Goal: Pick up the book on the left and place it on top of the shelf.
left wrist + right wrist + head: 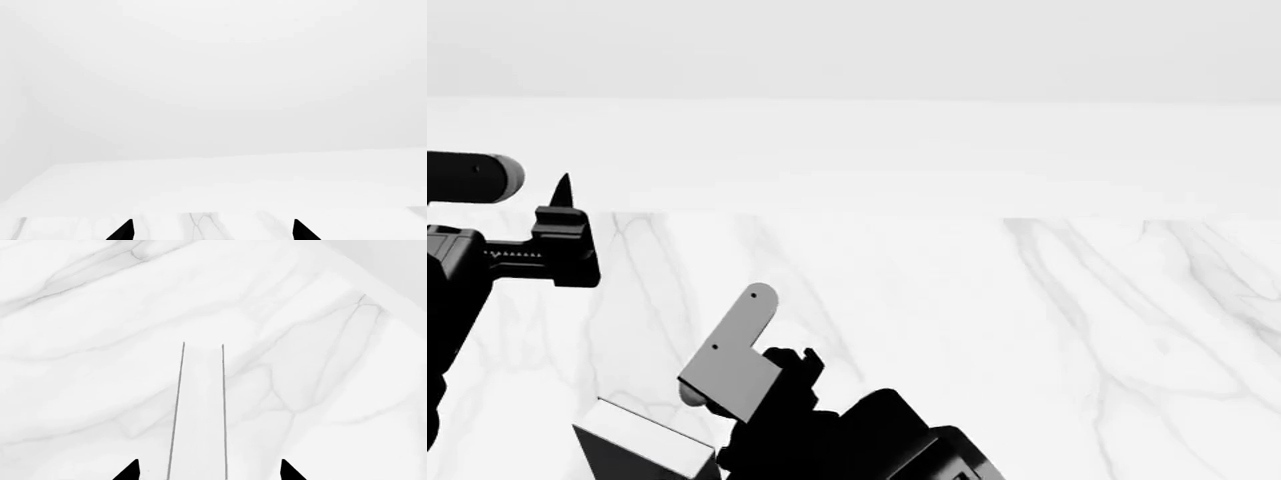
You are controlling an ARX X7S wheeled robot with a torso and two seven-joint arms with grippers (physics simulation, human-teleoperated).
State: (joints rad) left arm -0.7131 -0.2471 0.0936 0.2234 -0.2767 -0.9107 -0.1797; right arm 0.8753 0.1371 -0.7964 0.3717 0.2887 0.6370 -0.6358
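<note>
Two black fingertips of the left end effector [213, 231] stand well apart in the left wrist view, with only the pale marble surface [988, 330] and a blank white wall beyond showing between them, so it is open and holds nothing. From the head camera the left arm reaches in at the left edge, raised above the surface, with one pointed fingertip [561, 192] aimed upward. The right arm comes in low at the bottom of that view, a flat grey bracket [731, 352] standing out from its dark body. Its right end effector [210, 471] is also spread wide in its own wrist view. The book [199, 415] runs straight out along the gap between the tips, seen edge-on as a narrow white page edge bordered by two thin dark cover lines. The gap between the tips is clearly wider than the book's thickness, and neither visible tip touches a cover. Whether the fingers meet the book further back, out of the picture, cannot be told. In the head view the same book shows at the lower left, just beside the right arm, as a white top face over a dark charcoal side, with the veined surface to its left and above it.
</note>
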